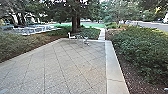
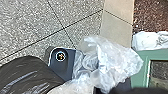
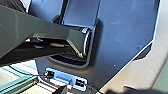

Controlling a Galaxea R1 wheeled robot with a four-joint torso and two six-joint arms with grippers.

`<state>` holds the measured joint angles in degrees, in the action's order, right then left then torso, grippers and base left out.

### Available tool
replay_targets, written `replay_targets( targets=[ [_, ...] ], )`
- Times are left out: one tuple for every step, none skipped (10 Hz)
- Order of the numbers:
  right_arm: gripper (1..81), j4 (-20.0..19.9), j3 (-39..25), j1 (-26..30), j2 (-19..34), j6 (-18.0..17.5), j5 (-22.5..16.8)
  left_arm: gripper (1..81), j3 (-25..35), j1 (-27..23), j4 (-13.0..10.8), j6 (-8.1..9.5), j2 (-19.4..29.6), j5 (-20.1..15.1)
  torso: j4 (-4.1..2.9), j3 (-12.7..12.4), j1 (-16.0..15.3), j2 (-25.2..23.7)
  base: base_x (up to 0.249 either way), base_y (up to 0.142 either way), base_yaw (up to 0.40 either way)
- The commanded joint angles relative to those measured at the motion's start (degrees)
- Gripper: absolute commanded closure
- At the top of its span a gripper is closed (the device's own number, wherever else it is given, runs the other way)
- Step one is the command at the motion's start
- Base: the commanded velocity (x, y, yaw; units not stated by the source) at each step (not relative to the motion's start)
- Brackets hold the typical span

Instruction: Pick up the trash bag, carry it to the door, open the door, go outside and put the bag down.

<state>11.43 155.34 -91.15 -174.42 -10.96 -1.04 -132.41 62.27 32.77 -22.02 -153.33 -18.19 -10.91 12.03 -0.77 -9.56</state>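
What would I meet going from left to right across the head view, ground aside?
White outdoor furniture → white patio chair at the paving's far edge → narrow pale walkway → large green hedge.

Glossy plastic is seen on the black bag (image 2: 27, 76), crinkled translucent plastic on the whitish bag (image 2: 116, 62), rough grain on the paving (image 2: 27, 22).

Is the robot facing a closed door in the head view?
No, grey square-jointed stone paving stretches out ahead, with a dense green leafy hedge to its right.
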Motion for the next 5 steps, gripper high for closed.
replay_targets(
  targets=[
    [1.0,0.17,-0.49,1.54,-0.34,0.06,-3.09,81.1,-1.87,-17.03,8.53,0.22,4.87,-13.08,0.0,1.46,0.0,0.0,0.0,0.0,0.0],
    [1.0,0.17,-0.49,1.54,-0.42,0.06,-3.09,81.1,-4.15,-19.58,9.33,0.22,4.53,-15.71,0.0,2.16,0.0,0.0,0.0,0.0,0.0],
    [1.0,0.25,-0.58,1.54,-0.51,0.06,-3.09,81.1,-6.78,-22.3,9.68,0.22,3.74,-18.0,0.0,5.3,0.0,0.0,0.0,0.0,0.0],
    [1.0,0.17,-0.58,1.54,-0.51,0.06,-3.01,81.1,-9.78,-25.2,10.29,0.22,3.03,-20.47,0.0,7.39,0.0,0.0,0.0,0.0,0.0],
    [1.0,0.17,-0.58,1.54,-0.51,0.06,-3.09,81.1,-12.43,-27.85,11.0,0.22,2.59,-22.94,0.0,9.01,0.0,0.0,0.0,0.0,0.0]
  ],
)
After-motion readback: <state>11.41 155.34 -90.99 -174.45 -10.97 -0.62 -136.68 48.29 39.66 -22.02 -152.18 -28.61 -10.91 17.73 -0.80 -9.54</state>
